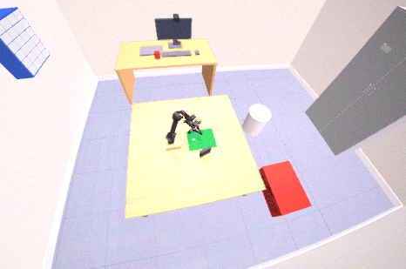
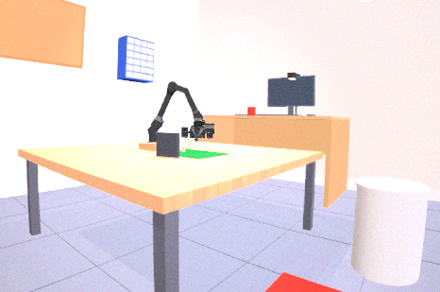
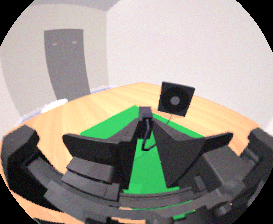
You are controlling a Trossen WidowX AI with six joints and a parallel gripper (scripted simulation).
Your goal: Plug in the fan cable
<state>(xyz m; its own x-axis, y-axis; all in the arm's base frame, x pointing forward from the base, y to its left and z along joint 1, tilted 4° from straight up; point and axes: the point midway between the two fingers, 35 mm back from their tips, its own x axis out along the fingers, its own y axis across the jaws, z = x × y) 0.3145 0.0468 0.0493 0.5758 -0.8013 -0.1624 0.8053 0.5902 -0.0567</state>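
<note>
The green board (image 1: 208,142) (image 2: 204,154) (image 3: 146,175) lies flat on the table. My gripper (image 3: 145,121) (image 1: 200,132) (image 2: 196,139) is shut on the small dark plug (image 3: 145,112) and is over the board's far edge in the top view, a little above it in the exterior view. A dark cable (image 3: 146,137) hangs down from the plug in the wrist view. The black square fan (image 1: 205,151) (image 2: 168,145) (image 3: 176,99) stands upright beside the board. I cannot make out the four-pin header, nor the gap between the plug and the header.
The wooden table (image 1: 174,186) (image 2: 118,169) (image 3: 77,115) carries the arm's base and the board. A small pale item (image 1: 193,139) shows on the board. A desk with a monitor (image 1: 173,30) (image 2: 291,91) stands behind. A white bin (image 1: 257,120) (image 2: 389,231) and a red box (image 1: 287,188) are on the floor.
</note>
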